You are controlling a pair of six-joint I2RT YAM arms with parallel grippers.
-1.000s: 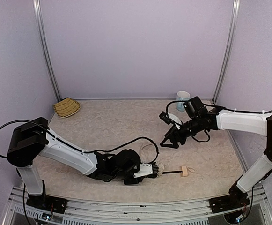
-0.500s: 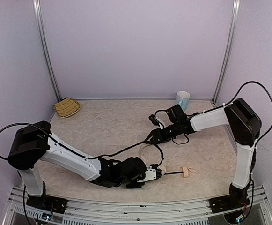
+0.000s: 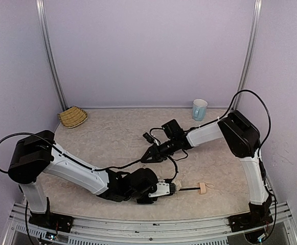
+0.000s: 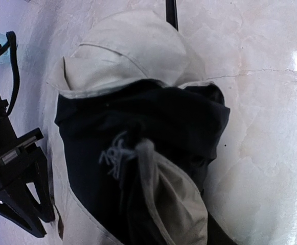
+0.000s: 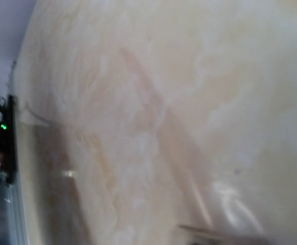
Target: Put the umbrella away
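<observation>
Reading the umbrella (image 3: 188,188) along the table's (image 3: 112,133) near edge: its shaft runs rightward to the tan handle (image 3: 202,188), and my left jaws pinch the canopy (image 4: 133,66). My right jaws hover just behind, toward mid-table; whether they are spread I cannot tell.

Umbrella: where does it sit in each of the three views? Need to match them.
Top external: the umbrella lies at bottom centre, its tan handle pointing right.
Left wrist: its cream canopy, dark lining showing, fills the middle; the black shaft exits at the top.
Right wrist: not in it; the view is blurred.
Shared landmark: the marbled beige tabletop, seen in all three.
</observation>
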